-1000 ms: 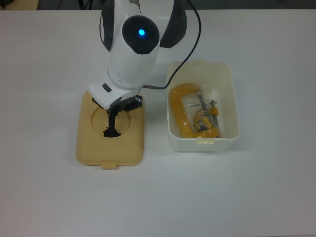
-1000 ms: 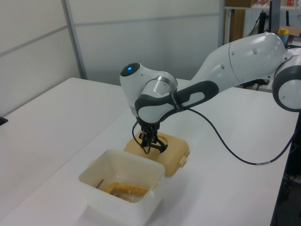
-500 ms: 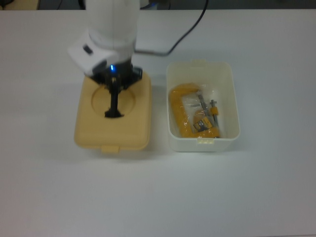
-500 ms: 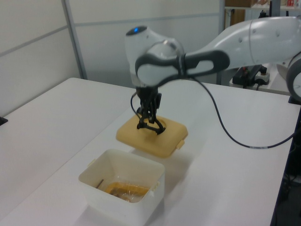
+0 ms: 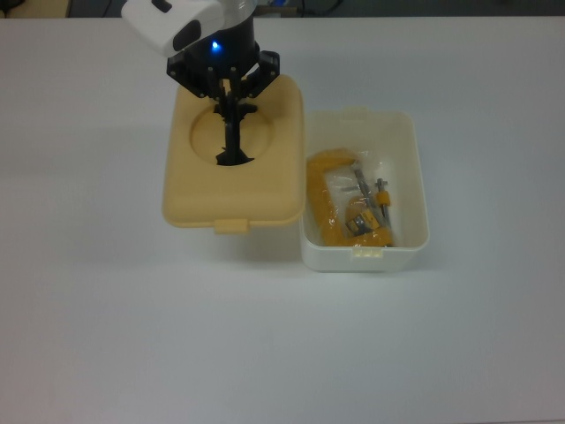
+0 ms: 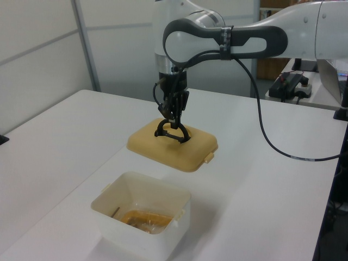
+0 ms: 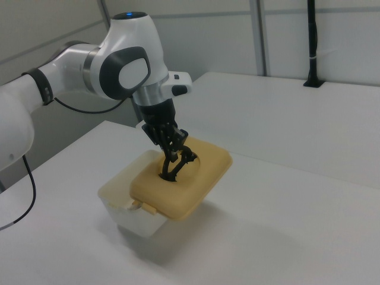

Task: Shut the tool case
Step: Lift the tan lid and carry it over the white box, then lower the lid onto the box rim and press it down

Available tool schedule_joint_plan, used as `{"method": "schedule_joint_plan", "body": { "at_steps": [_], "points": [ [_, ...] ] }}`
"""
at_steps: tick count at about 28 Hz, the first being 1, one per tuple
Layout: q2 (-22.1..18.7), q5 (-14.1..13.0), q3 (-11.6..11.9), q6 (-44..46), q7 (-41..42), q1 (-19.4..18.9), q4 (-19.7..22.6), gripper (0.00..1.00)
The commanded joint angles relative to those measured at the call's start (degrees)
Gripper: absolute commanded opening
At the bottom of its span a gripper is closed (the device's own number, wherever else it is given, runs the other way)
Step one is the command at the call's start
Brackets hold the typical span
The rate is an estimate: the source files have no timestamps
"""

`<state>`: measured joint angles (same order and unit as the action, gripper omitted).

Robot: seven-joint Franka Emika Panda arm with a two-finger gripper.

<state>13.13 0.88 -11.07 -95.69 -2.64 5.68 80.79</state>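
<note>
The white tool case (image 5: 364, 190) sat open on the white table (image 5: 459, 336), right of centre in the top view and at the bottom centre of the left view, with a latch tab on its lower rim in the top view. Its tan lid (image 5: 234, 163) hung in the air clear of the table, held level; in the top view it lay in the upper middle of the frame, its right edge overlapping the case's left rim, while the left view showed it raised in mid-frame above and beyond the case (image 6: 141, 209). In the right view the lid (image 7: 181, 175) covered much of the case beneath it. The gripper (image 5: 231, 119) reached down into the lid's round recess, its two fingers closed around the black handle (image 5: 234, 152), which arched up from the recess in the left view (image 6: 171, 130). Inside the case lay a yellow C-clamp (image 5: 340, 212) with a dark metal screw along its right side in the top view. A black cable (image 6: 266, 136) trailed from the arm at the right of the left view.
</note>
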Motion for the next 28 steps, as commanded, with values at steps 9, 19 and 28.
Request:
{"method": "schedule_joint_plan", "body": {
  "at_steps": [9, 19, 28],
  "points": [
    [-0.74, -1.5, 0.26, 0.42, -0.17, -7.08, 0.6, 0.0],
    [0.22, -0.62, 0.44, -0.19, -3.42, -12.18, 0.6, 0.0],
    [1.98, 1.92, 0.44, -0.81, -6.5, -15.0, 0.6, 0.0]
  ]
}}
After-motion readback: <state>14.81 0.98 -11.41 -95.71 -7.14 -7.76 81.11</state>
